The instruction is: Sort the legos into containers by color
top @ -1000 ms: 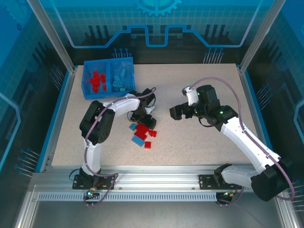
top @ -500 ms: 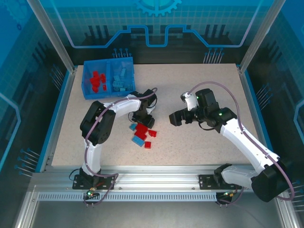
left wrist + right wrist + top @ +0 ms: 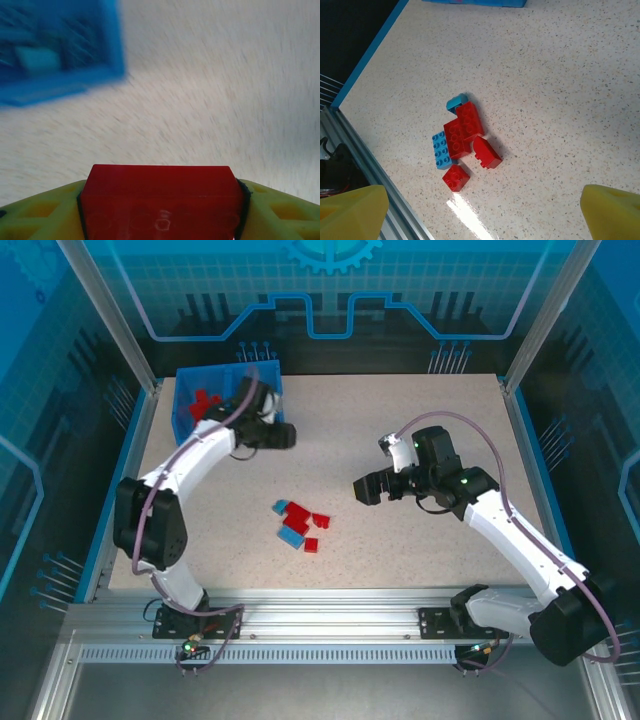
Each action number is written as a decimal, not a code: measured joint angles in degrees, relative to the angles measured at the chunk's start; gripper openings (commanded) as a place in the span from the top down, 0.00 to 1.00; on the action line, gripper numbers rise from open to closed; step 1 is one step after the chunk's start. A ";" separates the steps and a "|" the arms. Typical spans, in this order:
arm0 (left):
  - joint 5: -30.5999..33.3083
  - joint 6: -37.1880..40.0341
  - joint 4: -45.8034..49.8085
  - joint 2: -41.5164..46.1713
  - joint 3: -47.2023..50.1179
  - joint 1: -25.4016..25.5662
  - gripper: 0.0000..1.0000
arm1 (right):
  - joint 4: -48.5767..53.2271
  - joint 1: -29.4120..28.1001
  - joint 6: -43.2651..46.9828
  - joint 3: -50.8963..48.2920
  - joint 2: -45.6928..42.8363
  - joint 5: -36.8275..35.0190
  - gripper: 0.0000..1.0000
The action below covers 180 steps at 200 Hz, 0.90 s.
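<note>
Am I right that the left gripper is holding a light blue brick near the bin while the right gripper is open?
Not quite: the brick in the left gripper is red, not light blue, as the left wrist view shows. The rest holds: it is near the bin, and the right gripper is open.

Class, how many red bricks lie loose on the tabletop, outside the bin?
4, clustered mid-table: two long ones touching, a third one beside them, a small square one nearest the rail. A fifth red brick is in the left gripper; more could hide underneath.
</note>
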State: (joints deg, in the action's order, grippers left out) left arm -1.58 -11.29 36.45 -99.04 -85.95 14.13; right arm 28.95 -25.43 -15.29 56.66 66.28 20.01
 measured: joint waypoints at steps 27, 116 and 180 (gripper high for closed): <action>3.26 -2.25 -0.46 -1.77 -6.82 -8.50 0.43 | -0.07 0.00 -0.20 0.00 -0.61 -0.02 0.00; 5.77 -17.44 3.61 -30.88 -36.39 -23.74 0.29 | 0.31 0.00 -0.20 0.00 -3.34 -1.60 0.00; 4.09 -22.29 4.59 -29.46 -34.64 -23.74 0.17 | 0.61 0.00 -0.42 0.00 -4.26 -1.99 0.00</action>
State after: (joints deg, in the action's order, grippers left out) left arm 2.50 -33.58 41.04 -128.51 -120.60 -9.61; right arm 29.56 -25.43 -15.70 56.66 62.02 18.02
